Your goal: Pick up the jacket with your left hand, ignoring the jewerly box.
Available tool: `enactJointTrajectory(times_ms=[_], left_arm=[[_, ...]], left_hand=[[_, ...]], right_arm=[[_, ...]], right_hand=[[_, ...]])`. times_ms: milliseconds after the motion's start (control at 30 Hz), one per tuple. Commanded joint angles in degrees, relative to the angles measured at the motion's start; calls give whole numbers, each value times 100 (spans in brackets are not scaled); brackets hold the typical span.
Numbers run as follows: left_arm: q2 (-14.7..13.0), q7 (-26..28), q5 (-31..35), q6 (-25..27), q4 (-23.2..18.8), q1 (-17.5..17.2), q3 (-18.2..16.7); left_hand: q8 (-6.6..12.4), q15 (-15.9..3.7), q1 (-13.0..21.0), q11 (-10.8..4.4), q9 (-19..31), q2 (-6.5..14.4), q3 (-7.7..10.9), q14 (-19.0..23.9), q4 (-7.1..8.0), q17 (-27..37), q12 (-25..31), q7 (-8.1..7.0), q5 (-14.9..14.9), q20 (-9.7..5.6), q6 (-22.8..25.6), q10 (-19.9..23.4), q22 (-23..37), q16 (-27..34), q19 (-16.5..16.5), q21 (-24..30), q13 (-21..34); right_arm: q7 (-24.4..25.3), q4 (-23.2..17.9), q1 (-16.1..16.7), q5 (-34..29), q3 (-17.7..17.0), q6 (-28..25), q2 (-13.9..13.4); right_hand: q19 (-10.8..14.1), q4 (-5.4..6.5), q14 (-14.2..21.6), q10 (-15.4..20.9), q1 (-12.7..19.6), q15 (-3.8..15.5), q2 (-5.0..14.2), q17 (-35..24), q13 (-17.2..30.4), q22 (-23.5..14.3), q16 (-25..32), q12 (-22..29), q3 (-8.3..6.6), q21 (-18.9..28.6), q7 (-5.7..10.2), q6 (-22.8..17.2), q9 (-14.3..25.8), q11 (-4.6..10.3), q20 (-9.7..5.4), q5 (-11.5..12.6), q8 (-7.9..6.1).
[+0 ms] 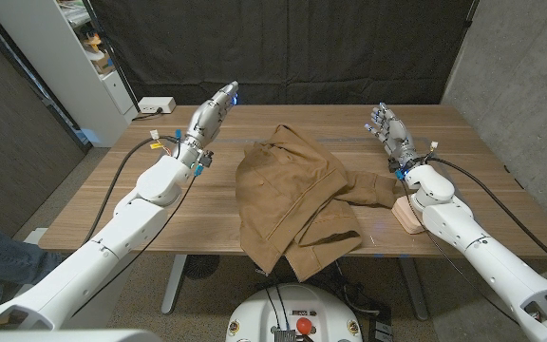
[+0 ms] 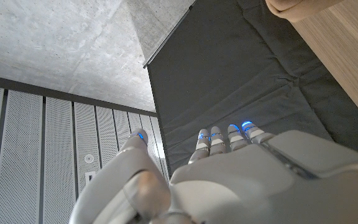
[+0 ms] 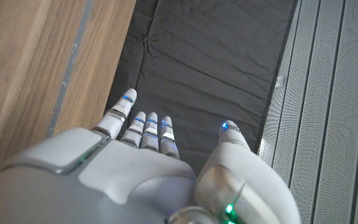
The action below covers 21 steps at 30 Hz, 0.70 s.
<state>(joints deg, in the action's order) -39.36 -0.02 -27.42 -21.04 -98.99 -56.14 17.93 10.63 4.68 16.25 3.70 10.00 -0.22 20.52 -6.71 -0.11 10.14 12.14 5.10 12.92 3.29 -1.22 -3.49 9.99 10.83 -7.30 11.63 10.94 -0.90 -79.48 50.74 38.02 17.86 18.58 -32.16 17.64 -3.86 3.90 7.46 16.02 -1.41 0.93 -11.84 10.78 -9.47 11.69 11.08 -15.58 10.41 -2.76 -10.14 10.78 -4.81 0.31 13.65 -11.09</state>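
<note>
A brown jacket [image 1: 292, 195] lies crumpled on the middle of the wooden table [image 1: 141, 204], one sleeve stretching toward the right. My left hand [image 1: 218, 102] is raised above the table's far left part, fingers straight and apart, holding nothing, well clear of the jacket. In the left wrist view that left hand [image 2: 229, 168] points at a black curtain, with a corner of the jacket [image 2: 294, 6] at the frame's edge. My right hand [image 1: 387, 128] stands open near the table's far right, fingers spread. A light wooden jewelry box [image 1: 408, 214] sits under my right forearm, beside the sleeve's end.
A black curtain [image 1: 283, 47] hangs behind the table. A white power strip [image 1: 156, 105] lies at the far left corner. A white shelf unit [image 1: 74, 57] stands at the left. In the right wrist view my right hand [image 3: 142, 162] faces the curtain beside the table edge [image 3: 36, 56].
</note>
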Motion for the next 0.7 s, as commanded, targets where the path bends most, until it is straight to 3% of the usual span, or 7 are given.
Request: enactJointTrajectory(times_ms=[33, 700], left_arm=[[-22, -62, 93, 97, -72, 104, 84], [-117, -96, 256, 156, -222, 118, 134]], left_hand=[[49, 1, 59, 9, 23, -4, 4, 33, -45, 17, 36, 10, -9, 26, 48, 36, 22, 18, -29, -3, 16], [39, 0, 87, -5, 22, 2, 4, 39, -87, 18, 28, -7, -25, 29, 56, 34, 23, 10, -50, -19, 16]], right_arm=[[-52, 33, -8, 94, -37, -9, 11], [-36, 65, -14, 95, -21, 15, 66]], right_hand=[[7, -26, 49, -10, -12, -11, 55, -19, 28, -23, 22, 20, -20, 30, 31, -7, 24, 16, 16, -31, -25], [-3, -32, 51, -17, -19, -14, 59, -20, 28, -23, 21, 19, -15, 31, 39, -11, 24, 7, 20, -35, -26]])
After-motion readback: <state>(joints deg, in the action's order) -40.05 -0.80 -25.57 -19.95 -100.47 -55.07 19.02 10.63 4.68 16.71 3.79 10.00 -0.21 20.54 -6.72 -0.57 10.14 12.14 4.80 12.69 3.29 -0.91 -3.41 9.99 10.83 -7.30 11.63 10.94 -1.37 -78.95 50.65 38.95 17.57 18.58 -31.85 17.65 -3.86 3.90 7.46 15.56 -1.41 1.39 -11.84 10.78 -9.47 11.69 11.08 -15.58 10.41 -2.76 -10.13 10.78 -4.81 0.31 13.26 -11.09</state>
